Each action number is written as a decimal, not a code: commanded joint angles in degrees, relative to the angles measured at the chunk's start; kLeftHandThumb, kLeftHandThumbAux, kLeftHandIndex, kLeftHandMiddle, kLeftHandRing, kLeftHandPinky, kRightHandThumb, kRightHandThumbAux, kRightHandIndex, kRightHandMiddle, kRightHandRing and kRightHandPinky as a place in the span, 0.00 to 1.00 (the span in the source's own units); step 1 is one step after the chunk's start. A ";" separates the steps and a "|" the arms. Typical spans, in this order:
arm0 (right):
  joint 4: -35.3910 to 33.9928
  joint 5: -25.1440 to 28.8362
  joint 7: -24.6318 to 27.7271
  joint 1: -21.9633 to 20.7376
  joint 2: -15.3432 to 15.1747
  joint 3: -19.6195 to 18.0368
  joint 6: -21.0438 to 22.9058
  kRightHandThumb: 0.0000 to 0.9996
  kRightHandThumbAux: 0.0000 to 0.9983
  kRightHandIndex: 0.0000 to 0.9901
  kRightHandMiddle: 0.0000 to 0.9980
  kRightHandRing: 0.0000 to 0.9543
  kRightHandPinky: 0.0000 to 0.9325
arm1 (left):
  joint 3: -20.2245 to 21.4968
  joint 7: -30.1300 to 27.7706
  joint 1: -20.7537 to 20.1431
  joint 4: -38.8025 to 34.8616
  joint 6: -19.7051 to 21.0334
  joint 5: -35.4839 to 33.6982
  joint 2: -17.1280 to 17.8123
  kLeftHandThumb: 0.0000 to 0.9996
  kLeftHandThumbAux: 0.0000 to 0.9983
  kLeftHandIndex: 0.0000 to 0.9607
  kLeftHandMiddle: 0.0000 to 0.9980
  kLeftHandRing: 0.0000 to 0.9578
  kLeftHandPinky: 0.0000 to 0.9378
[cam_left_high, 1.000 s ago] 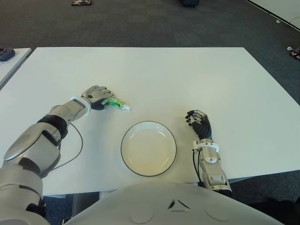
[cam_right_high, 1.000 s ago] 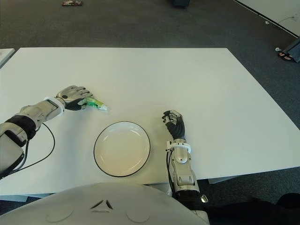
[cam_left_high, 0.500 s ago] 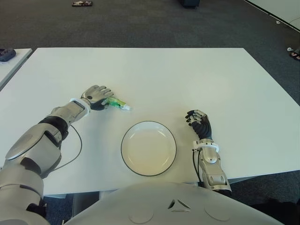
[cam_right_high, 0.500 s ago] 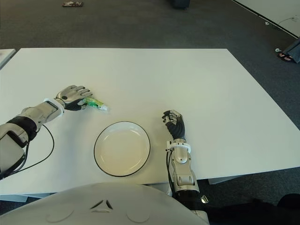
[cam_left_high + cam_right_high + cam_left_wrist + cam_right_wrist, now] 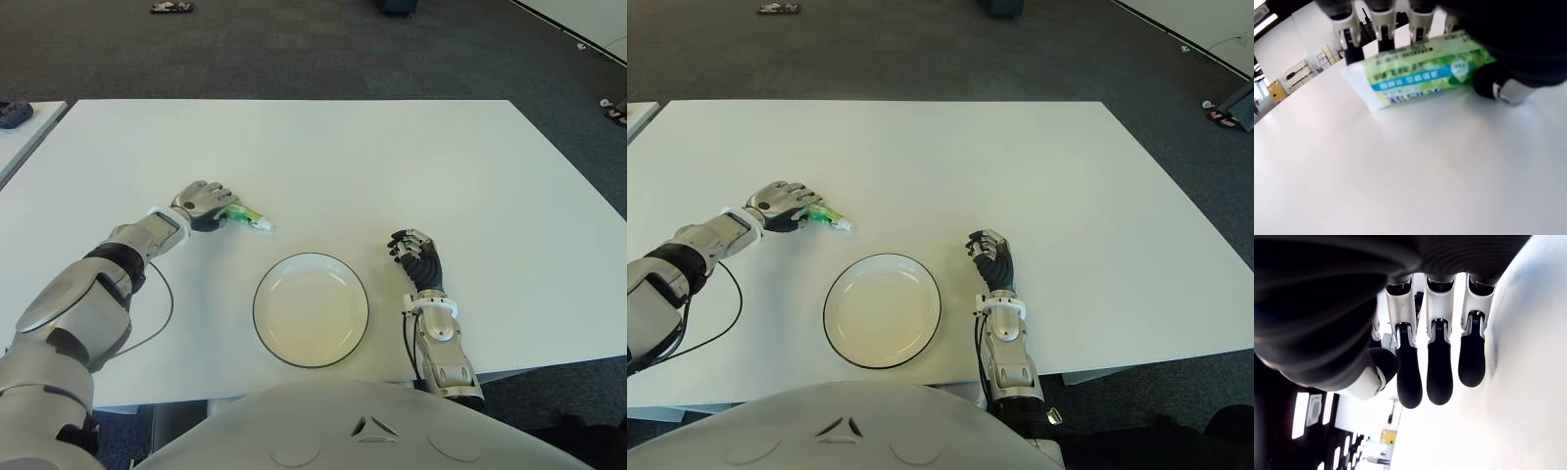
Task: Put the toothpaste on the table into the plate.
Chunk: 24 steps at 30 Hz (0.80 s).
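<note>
A: Where is the toothpaste [image 5: 243, 216]?

B: On the table [image 5: 392, 166], beyond the plate [image 5: 311, 309] to its left. The left hand [image 5: 202, 204] is curled over its rear end.

A: The risk?

B: The grip looks shallow; the tube may slip when lifted. The right hand [image 5: 415, 258], right of the plate, is loosely curled and holds nothing.

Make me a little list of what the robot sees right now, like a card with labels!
toothpaste: green tube lying on the table, not in the plate
left hand: fingers closed over the tube's back end
right hand: idle, right of the plate, fingers relaxed, holding nothing
plate: white with dark rim, empty, near the table's front edge
table: white
task step: tube grasped, not lifted yet
</note>
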 commanded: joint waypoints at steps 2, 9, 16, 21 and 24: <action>0.38 0.02 0.00 -0.34 0.20 -0.02 0.63 0.71 0.73 0.43 0.54 0.57 0.58 | -2.21 -4.07 7.47 2.46 -3.17 0.60 -1.81 0.66 0.46 0.26 0.23 0.23 0.32; 0.29 0.16 -0.01 -0.38 0.37 -0.15 0.93 0.71 0.73 0.43 0.54 0.56 0.56 | -2.04 -5.52 7.27 2.00 -4.38 -0.74 -1.00 0.72 0.45 0.37 0.39 0.40 0.46; 0.41 -0.01 -0.04 -0.53 0.34 -0.18 0.96 0.71 0.73 0.43 0.54 0.56 0.58 | -2.35 -7.28 6.48 2.36 -5.36 -1.43 -0.93 0.73 0.45 0.44 0.55 0.58 0.62; 0.43 -0.14 -0.11 -0.47 0.28 -0.17 0.84 0.71 0.73 0.43 0.54 0.56 0.58 | -1.95 -8.93 6.20 2.32 -6.11 -2.62 -0.83 0.73 0.47 0.43 0.63 0.66 0.69; 0.40 -0.21 -0.15 -0.46 0.30 -0.13 0.85 0.71 0.73 0.43 0.53 0.56 0.58 | -1.63 -10.23 6.08 2.37 -6.24 -3.37 -0.86 0.74 0.50 0.40 0.67 0.71 0.74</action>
